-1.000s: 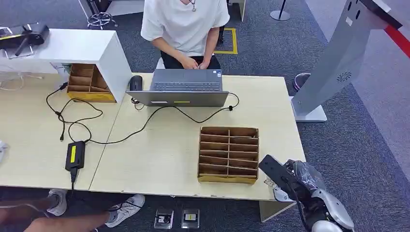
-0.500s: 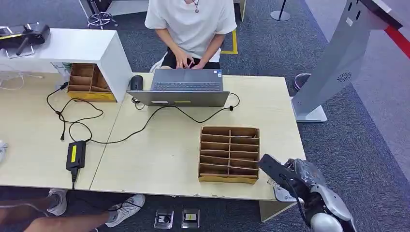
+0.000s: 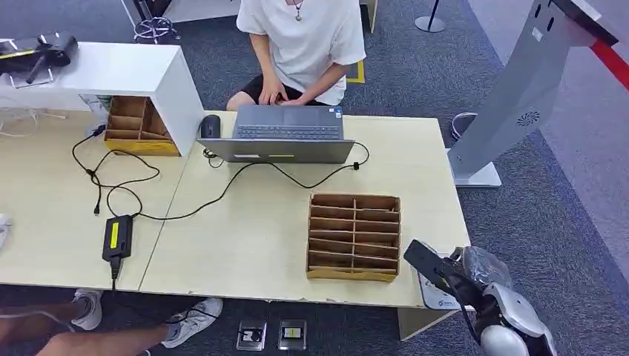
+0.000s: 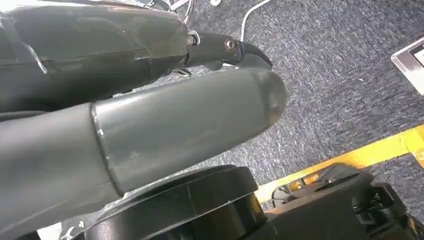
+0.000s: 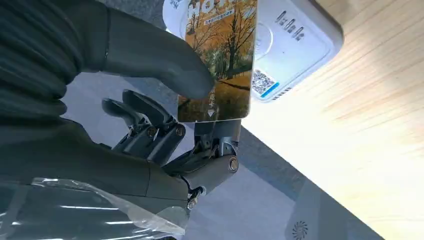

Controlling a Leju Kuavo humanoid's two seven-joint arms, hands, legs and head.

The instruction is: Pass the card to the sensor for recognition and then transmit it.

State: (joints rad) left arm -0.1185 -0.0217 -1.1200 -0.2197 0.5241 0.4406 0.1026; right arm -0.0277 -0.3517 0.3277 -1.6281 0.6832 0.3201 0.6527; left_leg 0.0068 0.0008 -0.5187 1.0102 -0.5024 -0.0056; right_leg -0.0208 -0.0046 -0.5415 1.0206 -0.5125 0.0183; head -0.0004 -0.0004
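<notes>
Office-type test room: grey carpet floor [image 3: 534, 222], pale wooden desks [image 3: 252, 222], open grey laptop [image 3: 285, 133] at 12 o'clock.

Right hand [image 5: 150, 125]: grey ribbed cover, thick grey thumb, darker fingers [image 5: 150, 135] with visible screws, clear plastic wrap over its silver forearm; left hand [image 4: 150, 100] glossy dark grey
</notes>
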